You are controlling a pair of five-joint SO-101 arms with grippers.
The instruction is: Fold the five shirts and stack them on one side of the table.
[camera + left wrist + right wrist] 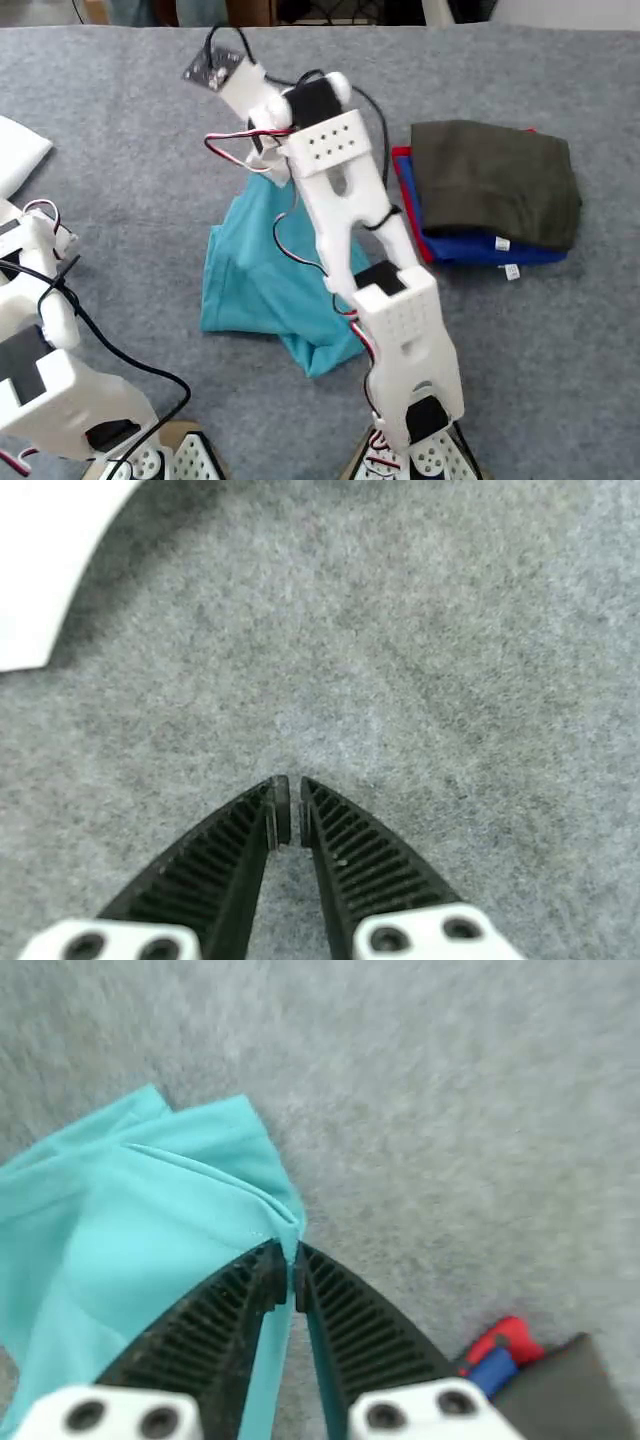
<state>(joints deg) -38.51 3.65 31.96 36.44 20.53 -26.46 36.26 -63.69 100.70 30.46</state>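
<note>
Pinching teal shirt by an edge with right gripper, near the stack (olive over blue over red). With left gripper clamped empty, well apart from the stack.

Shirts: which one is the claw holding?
The teal shirt. The right claw is shut on its edge, and it lies loose mid-table, while the olive shirt, blue shirt and red shirt sit folded in a stack.

A crumpled teal shirt lies at the middle of the table. At its 2 o'clock sits a folded stack, olive over blue over red. The right arm extends across the teal shirt toward 11 o'clock.
</note>
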